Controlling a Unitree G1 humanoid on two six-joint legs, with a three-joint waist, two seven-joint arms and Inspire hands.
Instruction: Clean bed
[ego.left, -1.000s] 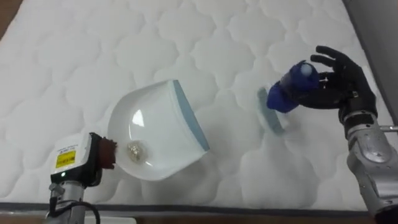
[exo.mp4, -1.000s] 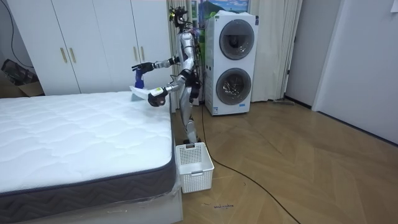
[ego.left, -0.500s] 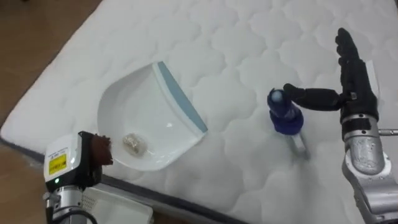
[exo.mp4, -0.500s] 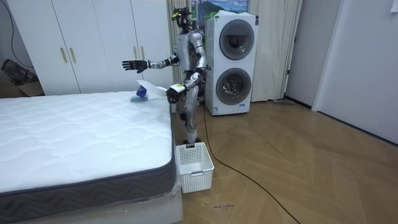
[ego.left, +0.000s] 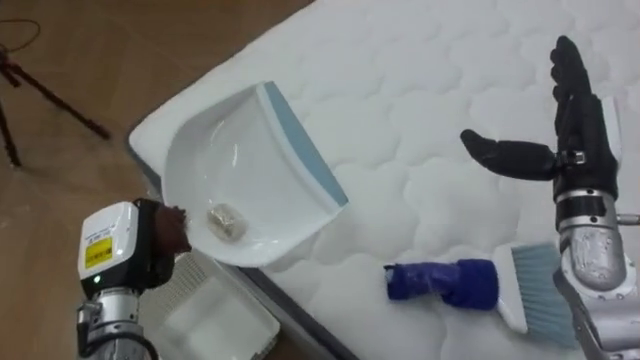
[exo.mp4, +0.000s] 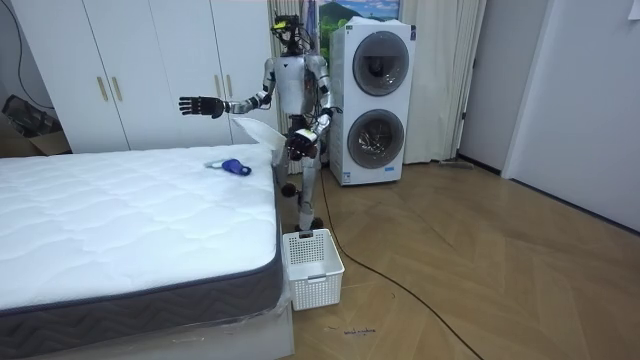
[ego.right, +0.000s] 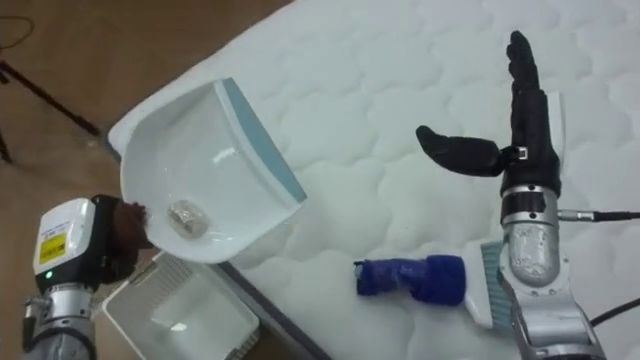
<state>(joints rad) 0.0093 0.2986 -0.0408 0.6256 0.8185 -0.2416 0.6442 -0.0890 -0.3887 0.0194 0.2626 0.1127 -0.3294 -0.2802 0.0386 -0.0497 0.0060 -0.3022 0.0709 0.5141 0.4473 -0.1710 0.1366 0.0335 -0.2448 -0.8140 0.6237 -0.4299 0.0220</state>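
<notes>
My left hand (ego.left: 160, 238) is curled round the handle of a white dustpan (ego.left: 255, 160) with a blue lip. It holds the pan tilted in the air over the mattress corner (ego.left: 170, 125). A small pale crumb (ego.left: 225, 222) lies in the pan's hollow. A brush with a dark blue handle (ego.left: 445, 283) and light blue bristles lies flat on the white quilted mattress (ego.left: 400, 90), free of both hands. My right hand (ego.left: 578, 140) hovers above it, open, fingers straight and thumb spread. In the room view I stand at the bed's far corner, and the brush (exo.mp4: 230, 167) rests near that corner.
A white plastic basket (ego.left: 205, 320) stands on the wooden floor beside the bed, below the dustpan. Tripod legs (ego.left: 60, 95) stand on the floor at the upper left. A stacked washer and dryer (exo.mp4: 375, 100) and white wardrobes (exo.mp4: 150, 70) line the wall behind.
My right hand let go of the brush, which now lies on the mattress. I turned to my left, and the dustpan came up off the mattress and out over the bed's corner.
</notes>
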